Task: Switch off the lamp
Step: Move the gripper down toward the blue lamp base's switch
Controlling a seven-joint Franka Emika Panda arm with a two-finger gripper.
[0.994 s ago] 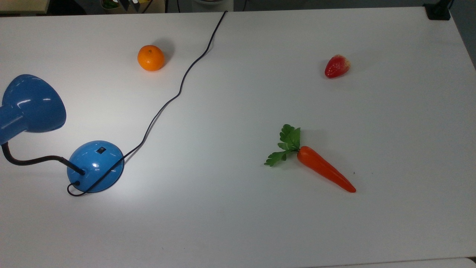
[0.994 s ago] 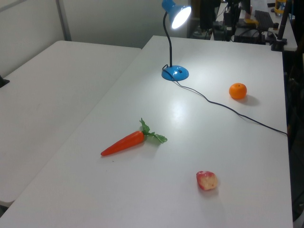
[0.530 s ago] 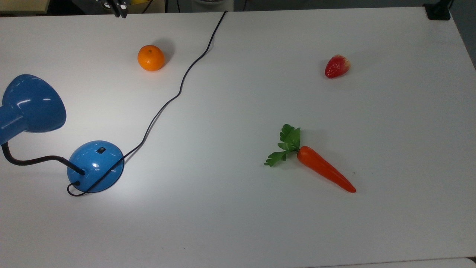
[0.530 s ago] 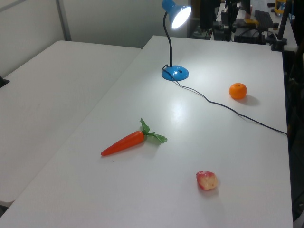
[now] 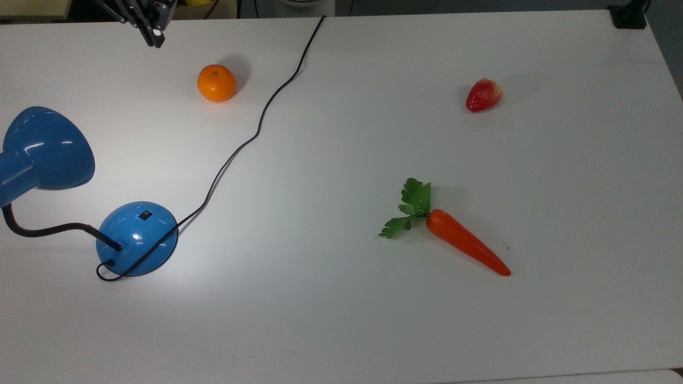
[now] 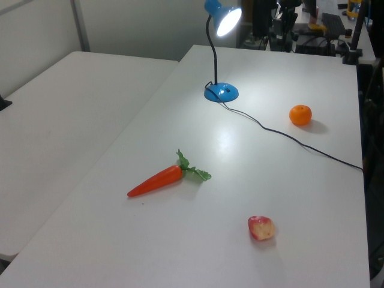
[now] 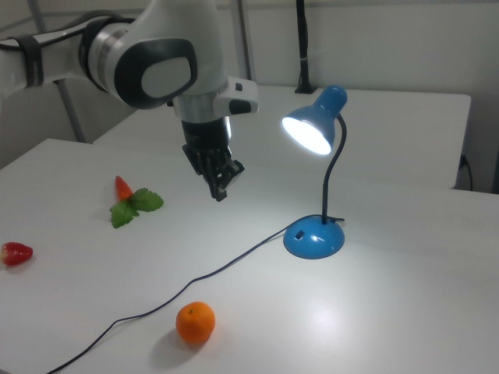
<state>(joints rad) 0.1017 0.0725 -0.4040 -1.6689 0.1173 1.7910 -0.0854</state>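
Glossy blue cone-shaded desk lamp [image 7: 316, 187] was seen lit; black two-finger gripper [image 7: 219, 189], fingers pressed together, was judged approaching. Base switch [image 5: 144, 215] press required next.

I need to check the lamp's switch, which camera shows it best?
The top view: the switch sits clear on the lamp base. The right view shows it small. In the left view it's just a small dark mark on the base.

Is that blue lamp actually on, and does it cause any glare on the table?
Yes: in the right view the lamp shade glows white. The left view shows a pale sheen on the table beyond the base. The top view shows small highlights on the blue base and a soft shadow beside the orange.
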